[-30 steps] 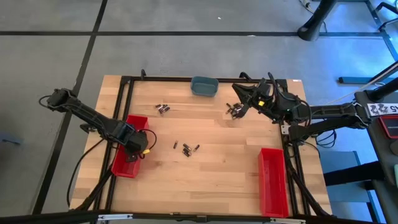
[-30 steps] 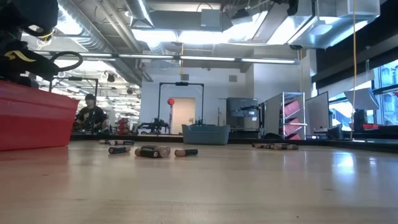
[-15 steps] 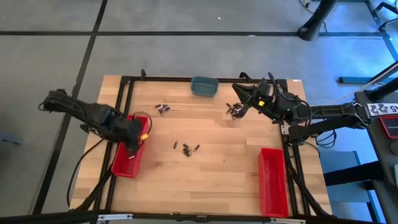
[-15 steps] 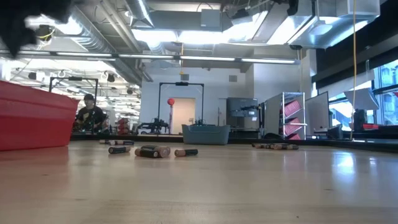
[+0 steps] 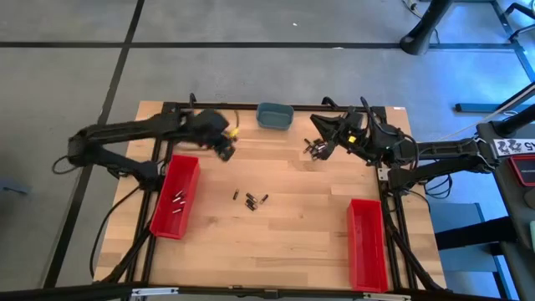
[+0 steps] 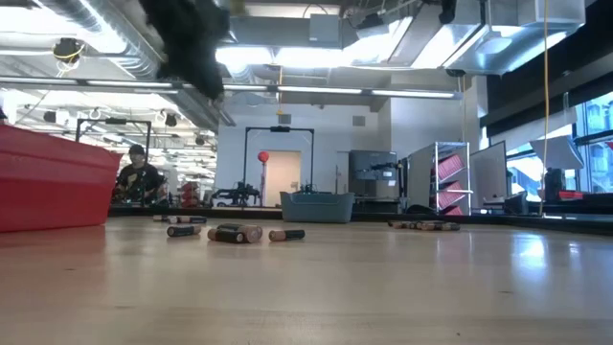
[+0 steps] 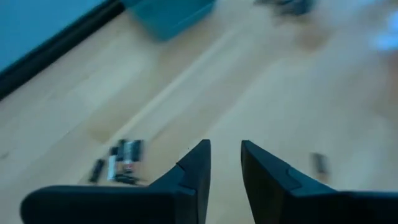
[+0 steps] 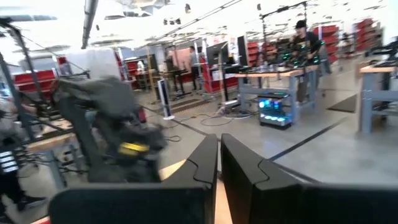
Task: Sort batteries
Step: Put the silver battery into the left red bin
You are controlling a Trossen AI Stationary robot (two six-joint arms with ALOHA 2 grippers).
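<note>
The batteries lie in three small groups on the wooden table: a middle group (image 5: 251, 199), one toward the far left (image 5: 219, 146) and one toward the far right (image 5: 315, 150). A few more lie inside the left red bin (image 5: 175, 199). My left gripper (image 5: 226, 148) hovers above the far-left group, open by a narrow gap and holding nothing (image 7: 225, 152). That group (image 7: 121, 165) shows beside its fingers in the left wrist view. My right gripper (image 5: 321, 144) stays by the far-right group with its fingers shut (image 8: 219, 149).
A second red bin (image 5: 366, 242) stands near the table's right near corner. The grey-blue dish (image 5: 274, 115) sits at the far edge between the two arms. A black frame runs around the table. A person (image 6: 139, 177) shows in the room beyond.
My left arm has swung from above the left red bin toward the far edge and to the right, rising out of the low view's left corner. It now hangs over the far-left battery group. The right arm has kept still.
</note>
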